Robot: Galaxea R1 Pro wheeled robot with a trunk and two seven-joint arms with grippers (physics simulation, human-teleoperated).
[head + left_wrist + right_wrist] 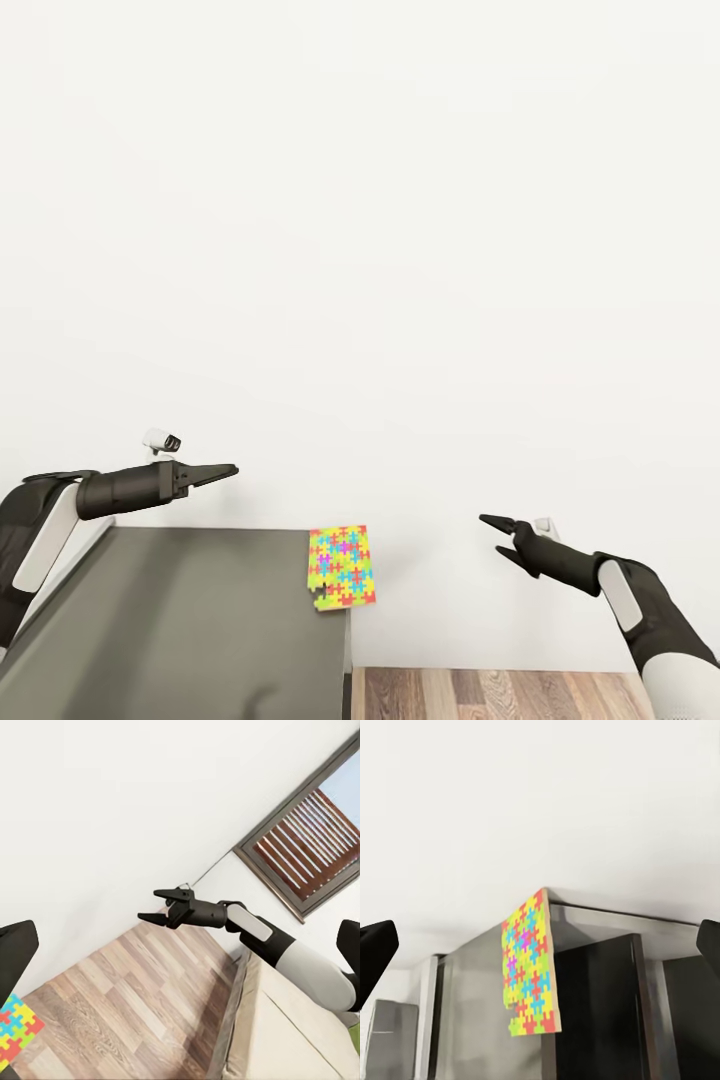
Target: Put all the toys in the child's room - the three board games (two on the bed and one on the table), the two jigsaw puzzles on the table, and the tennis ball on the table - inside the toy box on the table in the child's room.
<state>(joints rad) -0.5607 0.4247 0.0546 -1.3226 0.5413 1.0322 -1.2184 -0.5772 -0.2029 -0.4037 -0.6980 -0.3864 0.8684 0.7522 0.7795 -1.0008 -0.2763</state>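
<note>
A multicoloured jigsaw puzzle (342,567) lies at the far right corner of the dark grey table (180,620), partly overhanging its edge. It also shows in the left wrist view as the puzzle (13,1027) and in the right wrist view as the puzzle (529,964). My left gripper (225,470) hovers above the table's far edge, left of the puzzle, open and empty. Held in the air right of the table, my right gripper (492,535) is open and empty too, seen as the right gripper (156,905) from the left wrist. The toy box, board games, second puzzle and tennis ball are out of view.
A plain white wall fills the space ahead. Wooden floor (500,695) lies right of the table. The left wrist view catches a window with brown blinds (307,847) and a beige surface (300,1035) beside the floor.
</note>
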